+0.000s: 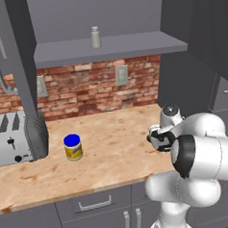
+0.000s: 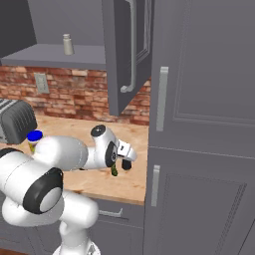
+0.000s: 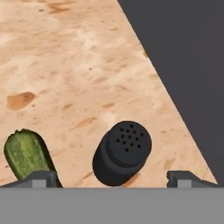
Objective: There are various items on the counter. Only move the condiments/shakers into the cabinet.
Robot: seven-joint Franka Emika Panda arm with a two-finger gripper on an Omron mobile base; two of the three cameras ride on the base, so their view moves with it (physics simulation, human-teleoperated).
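Note:
A black tapered shaker [image 3: 122,153] stands upright on the counter [image 3: 65,65], straight below my open gripper [image 3: 114,179] and between its two fingertips. A green vegetable [image 3: 27,155] lies just left of the shaker, close to the left fingertip [image 3: 41,178]. From the right base view, my gripper [image 2: 122,164] points down at the counter's right end, with the vegetable [image 2: 115,171] under it. The light-grey shaker [image 1: 95,37] stands on the cabinet shelf [image 1: 130,46]. The yellow-labelled jar with a blue lid [image 1: 73,147] stands on the counter left of the arm.
A silver toaster [image 1: 16,137] sits at the counter's left end. The open cabinet door [image 2: 124,50] hangs out above the gripper. A tall dark cabinet panel [image 2: 199,124] walls off the counter's right end, close to the black shaker. Base drawers [image 1: 93,203] lie under the counter's front edge.

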